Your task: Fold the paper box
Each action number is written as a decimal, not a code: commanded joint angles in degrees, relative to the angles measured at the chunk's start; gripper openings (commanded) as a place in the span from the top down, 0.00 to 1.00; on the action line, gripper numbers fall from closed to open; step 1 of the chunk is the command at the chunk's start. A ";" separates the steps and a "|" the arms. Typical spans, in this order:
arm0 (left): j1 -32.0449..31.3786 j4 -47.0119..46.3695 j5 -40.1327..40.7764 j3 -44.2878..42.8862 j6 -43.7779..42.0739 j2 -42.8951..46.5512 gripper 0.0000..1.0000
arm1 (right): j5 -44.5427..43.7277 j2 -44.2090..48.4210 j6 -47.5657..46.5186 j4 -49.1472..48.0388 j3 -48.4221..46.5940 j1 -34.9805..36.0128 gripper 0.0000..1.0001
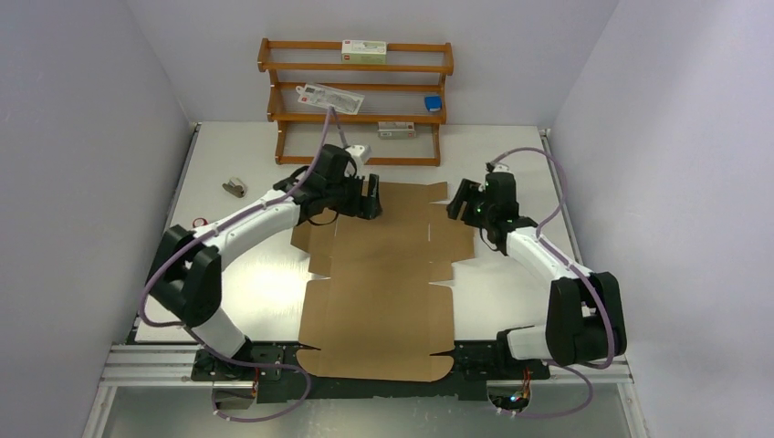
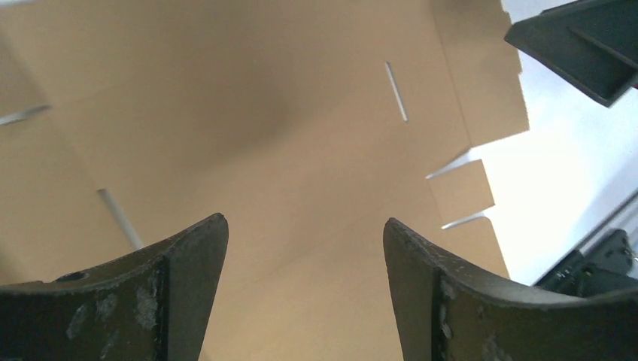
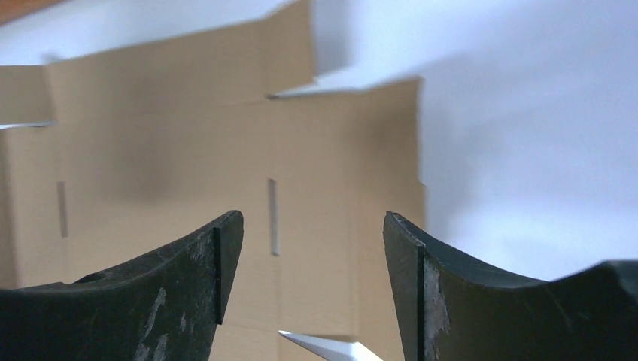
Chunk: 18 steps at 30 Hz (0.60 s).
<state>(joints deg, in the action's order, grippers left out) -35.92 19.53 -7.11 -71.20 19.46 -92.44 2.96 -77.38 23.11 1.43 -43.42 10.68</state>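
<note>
From above, the paper box (image 1: 383,292) lies flat and unfolded on the tabletop (image 1: 246,292). Its long axis runs from the near edge, between the two arm bases, away toward the wooden rack (image 1: 356,100). The left claw (image 1: 371,199) hangs over the sheet's far-left corner and the right claw (image 1: 456,203) sits just off its far-right edge. Both are therefore at the far end panel, one on each side, and the wide near panel lies well away from either.

In the left wrist view, the left claw (image 2: 305,226) has its fingers spread apart with nothing between them. Bare cardboard (image 2: 301,135) with its slots fills the space below and ahead. The right claw (image 2: 583,45) shows at the upper right, beyond the sheet's notched edge.

In the right wrist view, the right claw (image 3: 312,222) is also spread and holds nothing. The sheet (image 3: 188,150) lies below and to its left, and a side flap's edge passes under the gap, with white tabletop (image 3: 527,135) to the right.

Judging by this, whichever far side flap is raised next, each arm is nearest the flap on its own side. The fold would run along the box's long axis.
</note>
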 commanded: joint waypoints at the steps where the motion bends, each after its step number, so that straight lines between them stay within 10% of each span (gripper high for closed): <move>1: -1.02 -14.32 -11.81 3.97 4.15 -4.19 0.20 | -0.02 -0.23 -0.35 3.24 2.96 -4.49 0.28; 8: -1.49 -22.06 -13.98 6.65 6.63 -12.69 0.23 | 1.90 -3.90 -0.50 2.61 4.46 -6.84 0.34; 18: -1.96 -22.68 -12.96 7.36 6.54 -17.61 0.25 | 1.36 -4.24 -2.73 6.62 1.32 -6.63 0.85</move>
<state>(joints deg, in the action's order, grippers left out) -37.23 0.40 -18.90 -64.31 25.56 -108.71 4.67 -81.93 21.69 5.58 -39.59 4.12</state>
